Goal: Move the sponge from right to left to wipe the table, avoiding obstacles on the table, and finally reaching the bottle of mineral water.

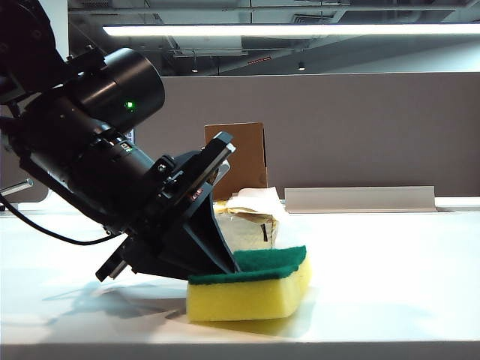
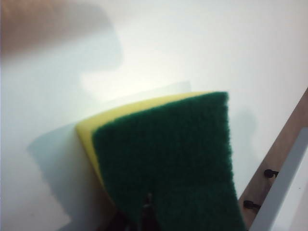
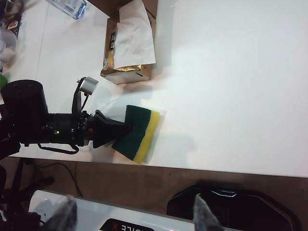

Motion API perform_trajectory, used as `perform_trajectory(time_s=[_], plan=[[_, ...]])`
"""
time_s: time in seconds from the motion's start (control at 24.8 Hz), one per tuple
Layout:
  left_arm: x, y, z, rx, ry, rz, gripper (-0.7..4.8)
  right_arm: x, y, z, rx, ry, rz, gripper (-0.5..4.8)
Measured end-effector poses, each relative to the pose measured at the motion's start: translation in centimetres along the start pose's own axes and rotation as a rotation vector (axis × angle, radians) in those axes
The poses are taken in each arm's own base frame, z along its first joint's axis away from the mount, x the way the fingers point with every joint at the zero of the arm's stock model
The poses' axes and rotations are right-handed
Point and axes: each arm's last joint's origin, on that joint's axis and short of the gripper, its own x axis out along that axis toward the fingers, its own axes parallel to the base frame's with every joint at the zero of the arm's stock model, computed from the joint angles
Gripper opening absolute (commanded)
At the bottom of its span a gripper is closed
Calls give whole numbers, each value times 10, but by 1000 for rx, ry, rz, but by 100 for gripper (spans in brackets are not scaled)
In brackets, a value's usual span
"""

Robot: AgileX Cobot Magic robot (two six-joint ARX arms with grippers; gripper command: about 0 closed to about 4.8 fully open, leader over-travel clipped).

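Note:
The sponge [image 1: 255, 289] lies on the white table [image 1: 390, 262], yellow foam below and dark green layer on top. My left gripper [image 1: 225, 262] slants down from the left and is shut on the sponge's left end; from the right wrist view it [image 3: 118, 131] clamps the sponge [image 3: 139, 132] near the table's front edge. The green face [image 2: 168, 154] fills the lower middle of the left wrist view. Behind the sponge are the tissue pack [image 1: 251, 217] [image 3: 127, 53] and the cardboard box [image 1: 238, 154]. The water bottle [image 3: 70, 6] lies to the left of them. My right gripper [image 3: 134, 216] hangs open, high off the table's edge.
A grey partition panel [image 1: 337, 127] runs along the back of the table, with a pale metal rail [image 1: 360, 199] at its foot on the right. The table's front edge [image 3: 192, 166] is just beside the sponge. The robot's white base [image 3: 110, 219] is below it.

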Motion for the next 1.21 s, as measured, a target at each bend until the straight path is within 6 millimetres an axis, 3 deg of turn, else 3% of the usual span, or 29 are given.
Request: perform_trajectory(time_s=[0.44, 0.89, 1.21], plan=[[-5, 6, 0, 21, 15, 61, -5, 0, 0, 0, 0, -1, 0, 309], [-38, 27, 1, 44, 33, 180, -5, 0, 0, 0, 0, 0, 0, 309], [-47, 37, 1, 24, 36, 195, -5, 0, 0, 0, 0, 0, 0, 309]])
